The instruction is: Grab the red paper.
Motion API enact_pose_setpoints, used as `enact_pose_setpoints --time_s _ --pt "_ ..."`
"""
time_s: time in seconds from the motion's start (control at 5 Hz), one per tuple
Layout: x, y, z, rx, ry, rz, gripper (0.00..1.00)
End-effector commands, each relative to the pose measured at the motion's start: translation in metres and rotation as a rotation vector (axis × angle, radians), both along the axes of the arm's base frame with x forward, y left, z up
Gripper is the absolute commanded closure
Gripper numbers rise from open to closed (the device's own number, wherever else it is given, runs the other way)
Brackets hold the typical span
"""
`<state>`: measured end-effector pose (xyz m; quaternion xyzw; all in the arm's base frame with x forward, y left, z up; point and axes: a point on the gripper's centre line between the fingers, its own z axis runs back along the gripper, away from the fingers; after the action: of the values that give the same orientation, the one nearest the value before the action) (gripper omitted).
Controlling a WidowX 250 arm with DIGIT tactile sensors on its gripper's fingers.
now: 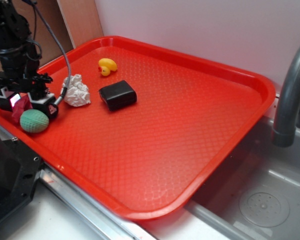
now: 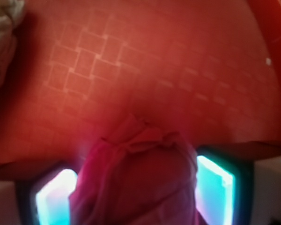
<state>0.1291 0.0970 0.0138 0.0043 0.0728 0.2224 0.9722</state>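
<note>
The red paper [image 1: 21, 107] is a dark magenta crumpled wad at the left edge of the red tray [image 1: 190, 125], just behind the green ball [image 1: 34, 121]. My gripper [image 1: 25, 104] stands over it, a finger on each side. In the wrist view the red paper [image 2: 136, 178] fills the whole gap between the two glowing pads [image 2: 215, 192] and touches both, so my gripper [image 2: 136, 199] is shut on it. The tray floor [image 2: 154, 61] lies close beneath.
A white paper wad [image 1: 76, 90] lies right beside the gripper; it also shows as the white wad [image 2: 2, 42] at the wrist view's top left. A black block [image 1: 118, 94] and a yellow duck [image 1: 107, 66] sit further back. A grey faucet [image 1: 290, 95] and sink [image 1: 260, 200] are on the right.
</note>
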Motion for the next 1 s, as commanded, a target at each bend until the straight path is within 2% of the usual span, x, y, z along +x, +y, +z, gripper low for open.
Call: enact_pose_setpoints --time_s 0.0,0.2,0.4,0.6,0.8 --pt "-0.062 0.018 0.008 -0.008 0.024 0.026 1.0" --pt "-0.047 0.005 0.049 -0.012 -0.065 -0.043 1.0" --pt "-0.012 -0.021 0.097 0.009 -0.181 -0.172 1.0" --pt "0.02 -0.052 0.138 0.034 -0.225 -0.244 1.0" --pt "0.043 -0.078 0.164 0.002 -0.22 -0.305 1.0"
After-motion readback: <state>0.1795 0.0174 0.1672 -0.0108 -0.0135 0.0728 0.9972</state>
